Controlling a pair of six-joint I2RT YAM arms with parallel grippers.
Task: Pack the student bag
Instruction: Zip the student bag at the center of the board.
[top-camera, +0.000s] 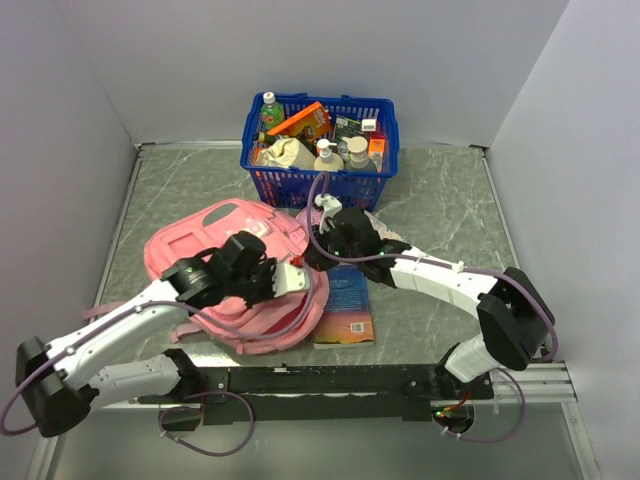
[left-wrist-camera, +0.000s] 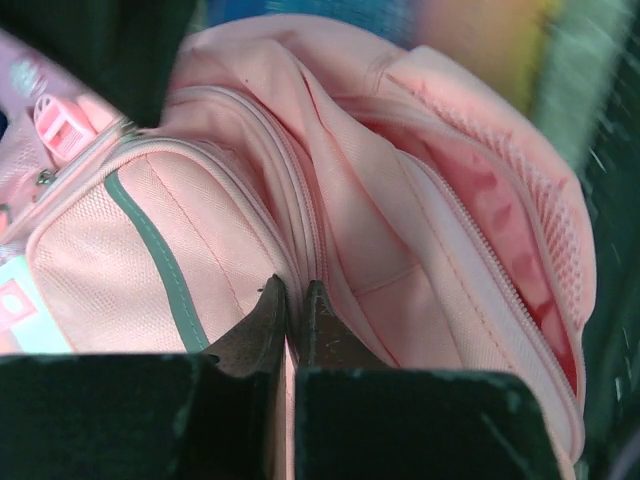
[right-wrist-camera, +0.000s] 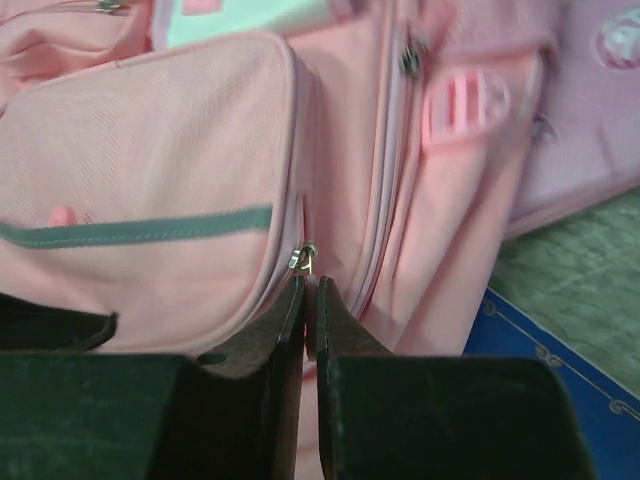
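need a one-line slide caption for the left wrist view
Left pincer shut on the zip edge of the pink student bag, which gapes open beyond the fingertips.

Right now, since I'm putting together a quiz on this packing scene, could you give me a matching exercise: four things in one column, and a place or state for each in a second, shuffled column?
Column one
1. student bag
2. blue basket
3. blue book
4. left gripper

Column two
A. at the far edge of the table, packed full
B. flat on the table, against the bag's right side
C. fingers shut on pink fabric
D. lying on the table, main compartment unzipped

Pairs: 1-D, 2-A, 3-B, 4-C
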